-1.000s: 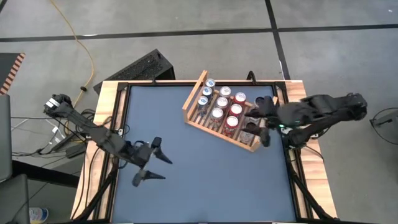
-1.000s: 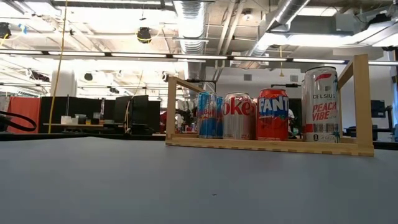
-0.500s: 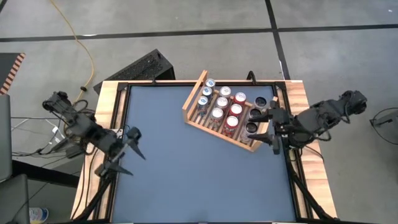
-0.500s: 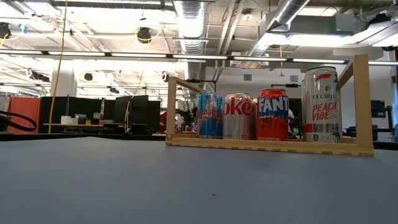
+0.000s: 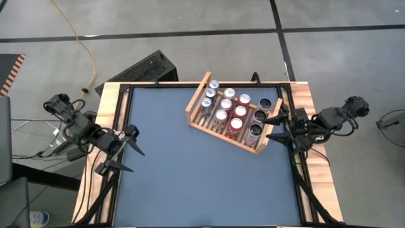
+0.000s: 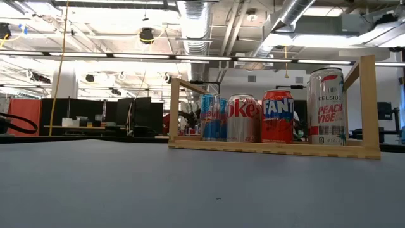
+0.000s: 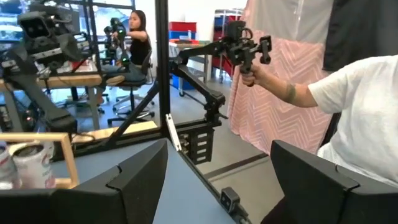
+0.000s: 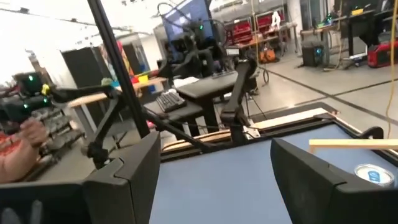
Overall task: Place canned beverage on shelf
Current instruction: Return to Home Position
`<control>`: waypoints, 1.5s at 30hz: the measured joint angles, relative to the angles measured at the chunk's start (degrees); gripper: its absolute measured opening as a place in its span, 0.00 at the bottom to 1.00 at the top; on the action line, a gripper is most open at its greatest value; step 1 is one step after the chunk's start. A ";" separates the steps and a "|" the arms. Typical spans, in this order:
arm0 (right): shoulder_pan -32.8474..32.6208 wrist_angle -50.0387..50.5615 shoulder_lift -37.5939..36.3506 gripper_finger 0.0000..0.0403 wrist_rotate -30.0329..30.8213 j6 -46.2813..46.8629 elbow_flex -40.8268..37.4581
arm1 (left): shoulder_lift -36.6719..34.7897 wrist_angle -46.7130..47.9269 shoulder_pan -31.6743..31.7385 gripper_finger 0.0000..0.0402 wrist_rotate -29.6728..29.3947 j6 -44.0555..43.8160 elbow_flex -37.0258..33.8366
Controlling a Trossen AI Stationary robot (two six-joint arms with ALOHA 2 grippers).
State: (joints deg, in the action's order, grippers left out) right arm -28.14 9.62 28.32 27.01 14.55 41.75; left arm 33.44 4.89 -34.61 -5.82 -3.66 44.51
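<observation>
The shelf [image 5: 197,95] sat askew on the worktop [image 5: 190,183] near its far right corner, with one end board close to the right edge. Cans [image 5: 225,104] stood upright in it, in four rows of three. From table height, the front cans were a blue can [image 6: 214,117], a Coke [image 6: 243,118], a Fanta [image 6: 277,116] and a Celsius [image 6: 327,106]. The left gripper [image 5: 135,161] hung at the worktop's left edge, well apart from the shelf, its fingers spread wide and empty. The right gripper [image 5: 268,130] hung at the right edge, just beside the shelf's end board, its fingers likewise released and grasping nothing. Beyond the table, a person [image 7: 354,106] held up a black device [image 7: 245,46].
</observation>
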 joint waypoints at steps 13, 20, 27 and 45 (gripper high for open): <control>0.00 -5.69 -9.67 0.68 -0.18 0.59 -12.17 | -17.85 -15.44 0.33 0.68 -1.71 -8.39 -22.62; 0.04 -9.78 -16.67 0.68 -2.64 0.35 -20.75 | -25.50 -21.57 0.33 0.68 -2.13 -9.65 -31.92; 0.09 -12.48 -28.27 0.68 -7.72 -0.09 -28.00 | -31.23 -21.20 0.33 0.68 0.60 -10.56 -34.71; 1.29 -9.20 -28.17 0.68 -9.34 -1.53 -30.76 | -33.15 -24.91 0.33 0.68 0.83 -13.86 -43.87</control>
State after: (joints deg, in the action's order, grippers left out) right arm -26.85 0.42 0.14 17.67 13.02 10.99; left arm 0.29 -20.02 -34.28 -5.00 -17.52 0.64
